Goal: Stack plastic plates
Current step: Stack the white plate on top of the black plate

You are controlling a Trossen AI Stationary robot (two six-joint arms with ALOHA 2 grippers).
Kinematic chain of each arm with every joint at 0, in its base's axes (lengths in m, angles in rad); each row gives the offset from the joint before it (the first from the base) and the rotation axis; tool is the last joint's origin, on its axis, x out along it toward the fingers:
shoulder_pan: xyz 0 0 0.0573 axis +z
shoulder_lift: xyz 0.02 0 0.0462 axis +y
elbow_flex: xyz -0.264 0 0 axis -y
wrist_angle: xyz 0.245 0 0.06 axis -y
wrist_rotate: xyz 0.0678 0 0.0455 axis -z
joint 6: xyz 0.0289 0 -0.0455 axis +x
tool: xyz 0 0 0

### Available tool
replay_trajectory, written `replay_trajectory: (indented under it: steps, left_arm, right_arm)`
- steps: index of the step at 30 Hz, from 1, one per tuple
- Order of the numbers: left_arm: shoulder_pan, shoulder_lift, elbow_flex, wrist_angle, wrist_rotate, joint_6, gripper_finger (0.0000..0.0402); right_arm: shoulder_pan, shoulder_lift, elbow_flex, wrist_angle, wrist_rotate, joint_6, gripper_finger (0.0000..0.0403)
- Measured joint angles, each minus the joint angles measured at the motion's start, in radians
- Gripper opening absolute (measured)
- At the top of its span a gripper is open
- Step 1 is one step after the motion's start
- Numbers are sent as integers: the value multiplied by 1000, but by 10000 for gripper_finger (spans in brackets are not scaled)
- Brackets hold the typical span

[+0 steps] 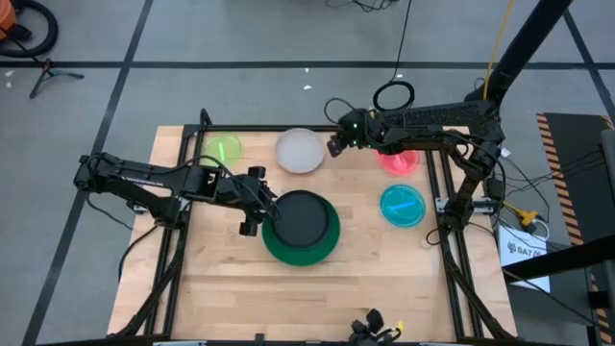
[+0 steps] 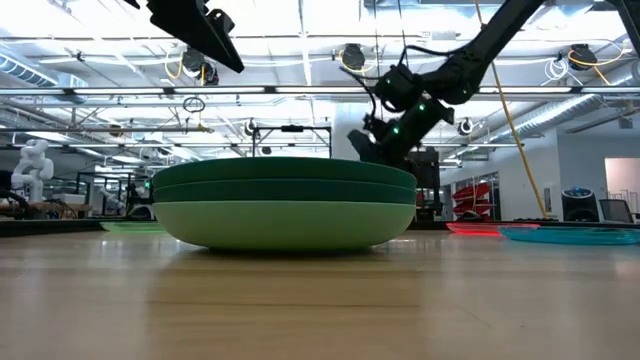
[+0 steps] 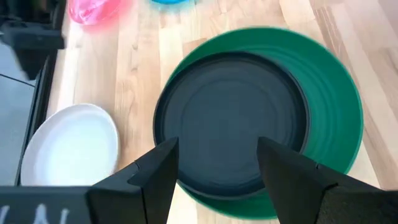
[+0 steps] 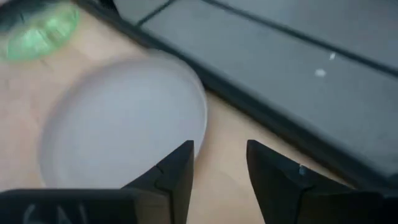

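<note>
A stack (image 1: 303, 231) sits mid-table: a mint plate (image 2: 285, 222) on the wood, dark green plates (image 2: 285, 178) on it, and a dark medium plate (image 3: 231, 121) lying inside the top green one (image 3: 333, 106). My left gripper (image 1: 258, 208) hangs open above the stack's left rim, well clear of it in the low view (image 2: 228, 55). My right gripper (image 1: 336, 144) is open beside the right edge of the white plate (image 1: 300, 151), which lies flat near the far edge. The lime (image 1: 224, 149), red (image 1: 399, 160) and cyan (image 1: 402, 205) small plates lie apart on the table.
A black frame rail (image 1: 269, 128) runs along the table's far edge just behind the white plate, and side rails (image 1: 444, 192) border the table left and right. Bare wood (image 1: 307, 298) lies between the stack and the near edge.
</note>
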Motion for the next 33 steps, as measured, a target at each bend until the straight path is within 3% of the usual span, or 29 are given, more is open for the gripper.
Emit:
replay_trajectory:
  steps: [2, 7, 11, 14, 17, 27, 33]
  left_arm:
    - [0, 0, 0, 10, 0, 0, 223]
    - [-4, 0, 0, 9, 0, 20, 223]
    - [-4, 9, 0, -4, 1, 27, 223]
    - [-4, 6, -21, 25, 1, 35, 223]
    - [-4, 8, -72, 51, 2, 34, 223]
    - [-3, 7, -163, 141, -18, 1, 223]
    - [-3, -9, -163, 144, -39, 26, 223]
  right_arm:
    - [0, 0, 24, 19, -42, -33, 141]
    - [27, 9, 57, -16, -275, -161, 141]
    - [46, 10, 55, -124, -438, -400, 141]
    - [80, 11, 55, -228, -392, -644, 141]
    - [120, 11, 54, -251, -325, -767, 141]
    - [175, 11, 107, -248, -229, -840, 141]
    - [170, 119, 202, -328, -225, -847, 141]
